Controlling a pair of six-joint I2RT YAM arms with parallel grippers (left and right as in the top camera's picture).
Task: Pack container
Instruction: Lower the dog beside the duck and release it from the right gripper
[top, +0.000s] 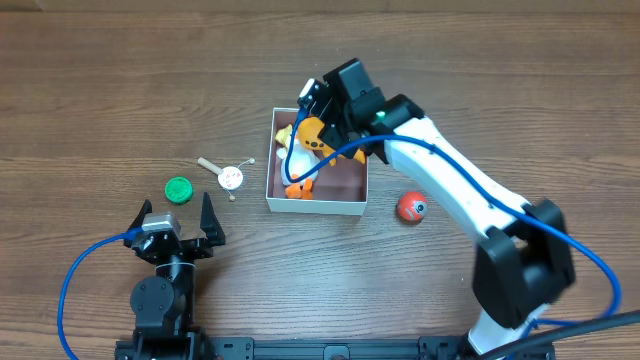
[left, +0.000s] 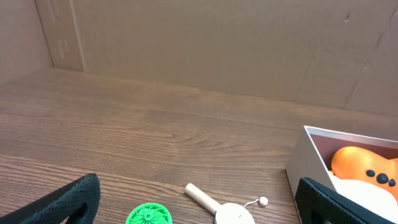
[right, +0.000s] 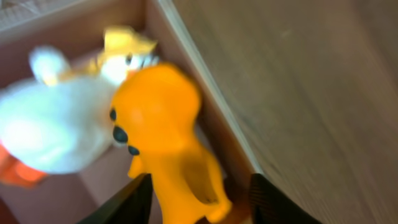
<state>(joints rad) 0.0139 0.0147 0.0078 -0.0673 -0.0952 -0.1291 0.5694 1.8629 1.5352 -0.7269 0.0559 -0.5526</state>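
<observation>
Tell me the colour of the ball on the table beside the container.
The ball is red; the overhead view shows it best.

White arm links (top: 450, 172), black fingers (right: 273, 202), blue cables (top: 66, 290)

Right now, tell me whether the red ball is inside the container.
No, the red ball lies on the table outside the container.
</observation>
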